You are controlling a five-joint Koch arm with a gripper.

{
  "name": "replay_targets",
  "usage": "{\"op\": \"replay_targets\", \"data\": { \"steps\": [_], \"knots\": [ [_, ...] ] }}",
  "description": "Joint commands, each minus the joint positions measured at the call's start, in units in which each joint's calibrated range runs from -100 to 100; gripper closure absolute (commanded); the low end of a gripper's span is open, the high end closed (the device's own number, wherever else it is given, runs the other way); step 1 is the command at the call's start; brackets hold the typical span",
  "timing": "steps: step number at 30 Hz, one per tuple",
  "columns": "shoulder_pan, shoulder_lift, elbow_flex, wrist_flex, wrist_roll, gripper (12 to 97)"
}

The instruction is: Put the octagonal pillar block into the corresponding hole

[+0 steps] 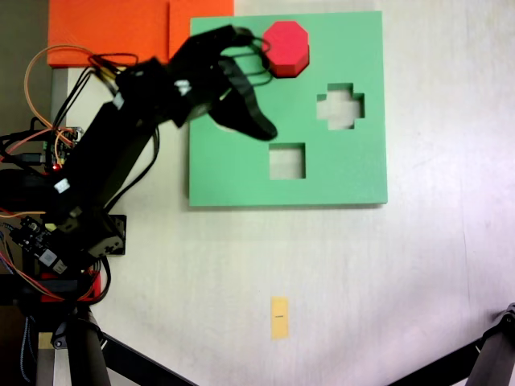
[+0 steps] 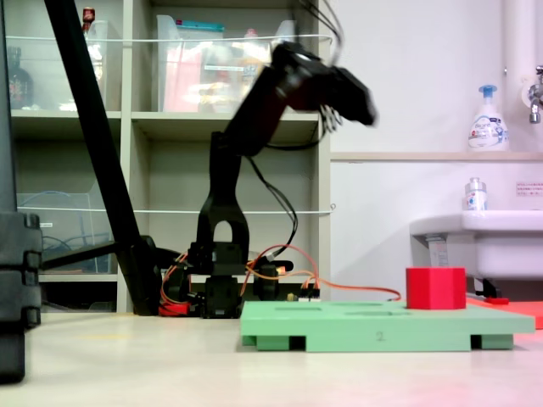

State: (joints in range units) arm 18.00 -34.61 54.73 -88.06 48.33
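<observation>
From above, we see the octagonal pillar block [image 1: 287, 47] standing on the green foam board [image 1: 362, 161] near its 12 o'clock edge, at about 11 o'clock from the cross-shaped cutout [image 1: 340, 105]. Our end effector [image 1: 261, 80] hangs above the board at the block's 8 o'clock, jaws spread wide and holding nothing. The side view shows it raised well above the bench [image 2: 127, 365].

Lab or workshop room: open grey shelving unit [image 2: 170, 127] with clear plastic storage bins at frame left, white ceramic sink [image 2: 475, 233] and soap pump bottle [image 2: 487, 119] at right.
</observation>
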Motion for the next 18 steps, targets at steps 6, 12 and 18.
{"op": "replay_targets", "data": {
  "steps": [6, 12, 18],
  "knots": [
    [-13.43, -8.97, 2.0, 1.92, -25.54, 35.9],
    [-17.05, -33.69, -45.36, 33.7, -28.67, 55.1],
    [-17.34, -52.96, -101.79, 90.22, -36.97, 62.9]
  ]
}}
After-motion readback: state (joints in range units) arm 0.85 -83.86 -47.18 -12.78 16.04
